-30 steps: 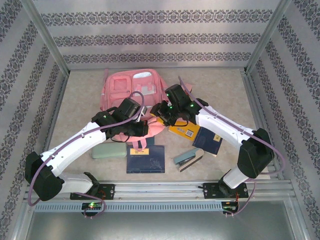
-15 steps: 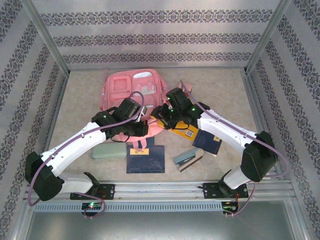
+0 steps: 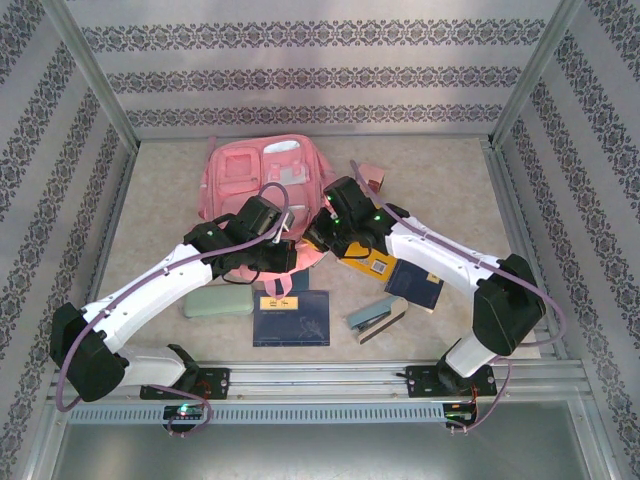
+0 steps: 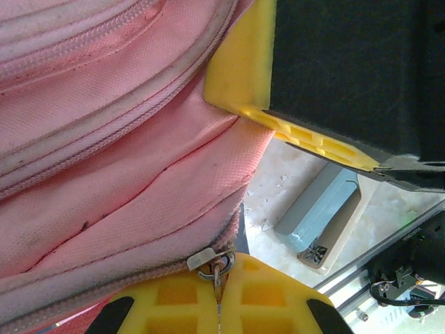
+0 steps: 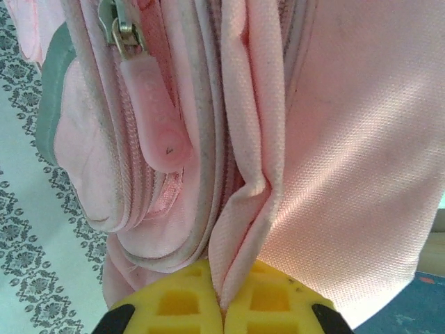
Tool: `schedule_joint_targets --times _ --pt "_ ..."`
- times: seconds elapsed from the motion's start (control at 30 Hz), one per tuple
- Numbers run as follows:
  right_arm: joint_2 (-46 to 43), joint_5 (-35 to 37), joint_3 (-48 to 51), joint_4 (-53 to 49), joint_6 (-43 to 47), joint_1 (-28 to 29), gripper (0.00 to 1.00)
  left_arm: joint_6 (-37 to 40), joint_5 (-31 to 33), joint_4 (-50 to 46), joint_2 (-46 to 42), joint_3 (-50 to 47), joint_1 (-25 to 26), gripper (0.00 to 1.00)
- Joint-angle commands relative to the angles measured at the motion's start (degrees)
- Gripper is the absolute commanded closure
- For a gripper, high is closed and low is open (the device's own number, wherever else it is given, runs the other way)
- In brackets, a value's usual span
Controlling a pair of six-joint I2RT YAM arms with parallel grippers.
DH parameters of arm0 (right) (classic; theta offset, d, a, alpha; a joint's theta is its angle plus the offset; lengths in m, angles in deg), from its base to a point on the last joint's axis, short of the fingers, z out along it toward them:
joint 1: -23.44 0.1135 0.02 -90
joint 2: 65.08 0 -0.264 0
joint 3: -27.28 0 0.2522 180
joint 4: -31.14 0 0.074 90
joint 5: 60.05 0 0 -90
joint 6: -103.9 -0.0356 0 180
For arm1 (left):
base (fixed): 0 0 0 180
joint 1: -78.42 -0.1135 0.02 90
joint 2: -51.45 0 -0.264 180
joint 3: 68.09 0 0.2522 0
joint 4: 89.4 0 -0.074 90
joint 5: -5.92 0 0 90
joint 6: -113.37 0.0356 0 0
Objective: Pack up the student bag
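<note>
Since last frame: right end effector (image 5: 222,300), pinched on student bag (image 3: 245,170) fabric, shifted leftward; left end effector (image 4: 217,296) clamps zipper pull (image 4: 208,259).

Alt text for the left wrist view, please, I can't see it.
Left gripper shut on the metal zipper pull of the pink student bag; a grey-blue stapler lies on the table beyond.

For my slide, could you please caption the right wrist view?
Right claw pinches a fold of the pink student bag.
</note>
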Motion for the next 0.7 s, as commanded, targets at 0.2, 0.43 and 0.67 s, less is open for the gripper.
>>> schedule_joint_targets --times 0.2,0.43,0.67 --pt "-3.03 5.83 -1.08 -3.55 4.72 -3.09 1.00 1.75 1.34 0.79 -3.41 -1.73 -0.56 1.00" --pt "-2.96 5.33 -2.54 -5.47 7.22 -4.71 1.00 2.01 2.26 -1.03 -5.85 -3.54 -1.95 1.00" --pt "-2.23 5.02 -5.04 -9.46 12.12 -7.00 1.00 2.50 1.84 -3.55 -8.66 -5.59 -4.31 1.00"
